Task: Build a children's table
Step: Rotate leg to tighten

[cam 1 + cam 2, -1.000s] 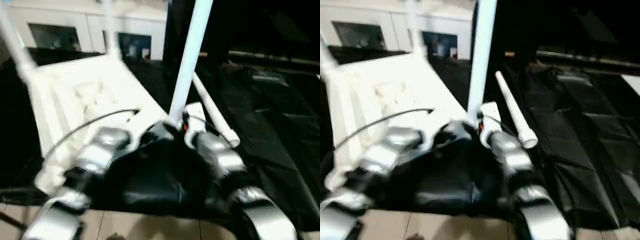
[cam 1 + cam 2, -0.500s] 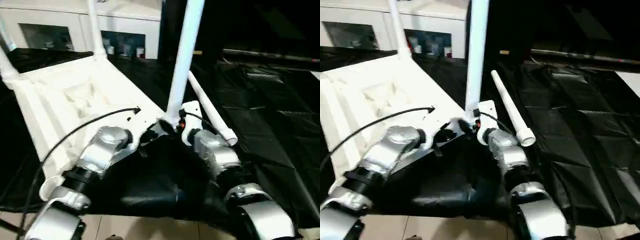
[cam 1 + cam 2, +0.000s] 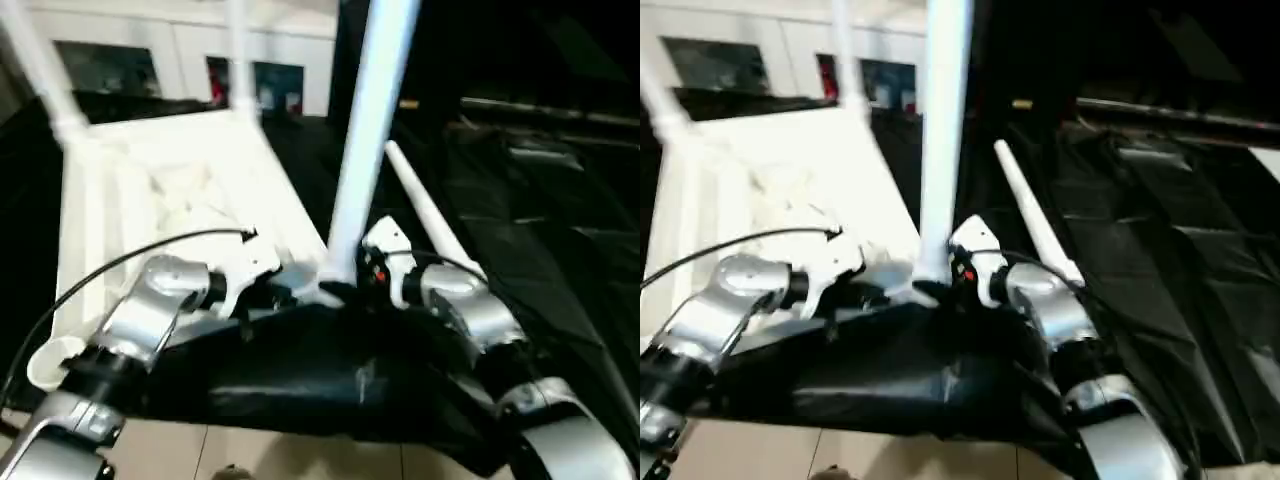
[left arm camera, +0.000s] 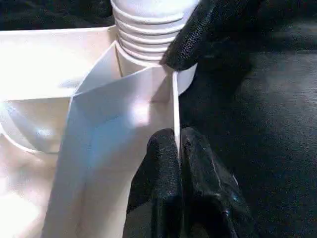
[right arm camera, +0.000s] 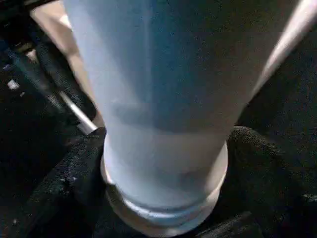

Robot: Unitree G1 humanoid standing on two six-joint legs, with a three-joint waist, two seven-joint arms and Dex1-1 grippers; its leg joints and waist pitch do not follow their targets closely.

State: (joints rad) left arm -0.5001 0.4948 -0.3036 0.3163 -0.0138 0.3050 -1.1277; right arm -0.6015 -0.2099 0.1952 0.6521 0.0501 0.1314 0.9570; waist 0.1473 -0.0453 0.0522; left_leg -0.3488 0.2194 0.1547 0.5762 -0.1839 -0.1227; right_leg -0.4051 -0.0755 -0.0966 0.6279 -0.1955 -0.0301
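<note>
Two black-fingered grippers worked the white plastic ribbed tabletop (image 3: 160,190): left gripper (image 4: 177,148) pinched its rim wall, right gripper (image 5: 166,198) straddled the upright white tubular leg (image 3: 365,130).

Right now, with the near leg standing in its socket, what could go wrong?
The near leg shows bare threads above its socket: it may sit loose and lean. The left gripper pinches only a thin rib of the tabletop and could slip. The spare leg lying nearby could get knocked.
</note>
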